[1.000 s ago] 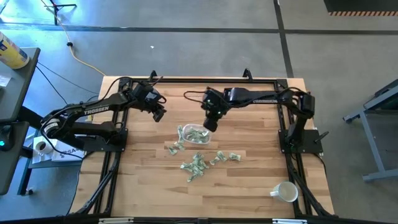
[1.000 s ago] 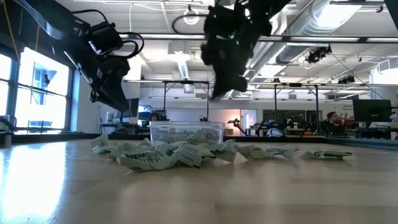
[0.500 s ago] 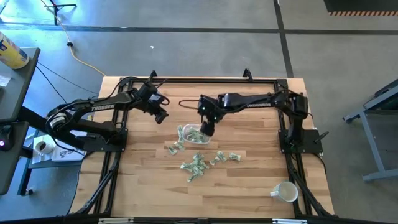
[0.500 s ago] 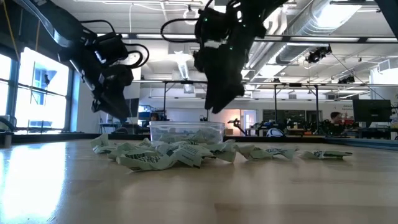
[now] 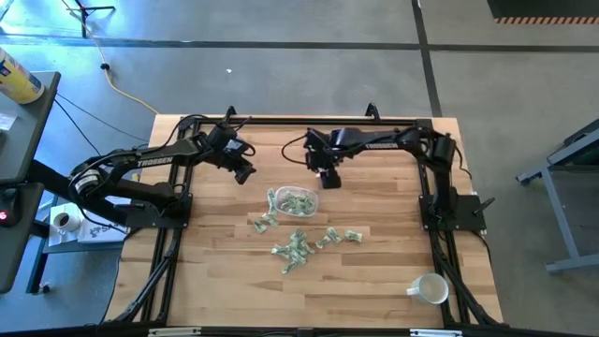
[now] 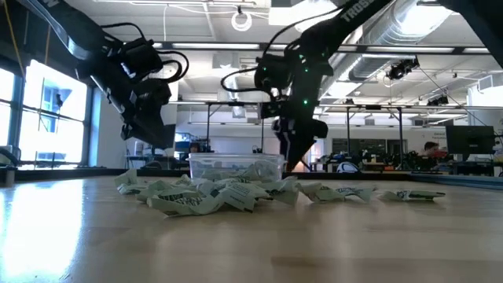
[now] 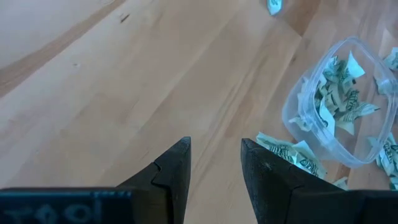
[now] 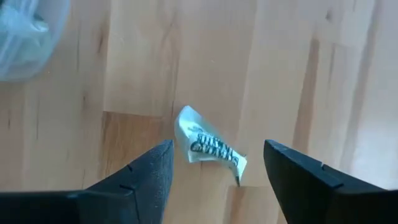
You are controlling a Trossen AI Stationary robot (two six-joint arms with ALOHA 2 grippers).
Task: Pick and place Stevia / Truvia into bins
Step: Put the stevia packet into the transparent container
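Packets [image 5: 298, 200] half fill your clear bin [image 5: 279, 206] at frame centre; both claws, left [image 5: 243, 174] and right [image 5: 328, 180], hang released, empty.

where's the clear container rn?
High view: the clear container sits mid-table, slightly toward the far edge, nearer than the right gripper, with loose packets scattered just in front of it.

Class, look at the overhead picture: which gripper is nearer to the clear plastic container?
The right gripper, open, hovers just past the clear container's far right corner. The left gripper hangs farther off, beyond its left side.
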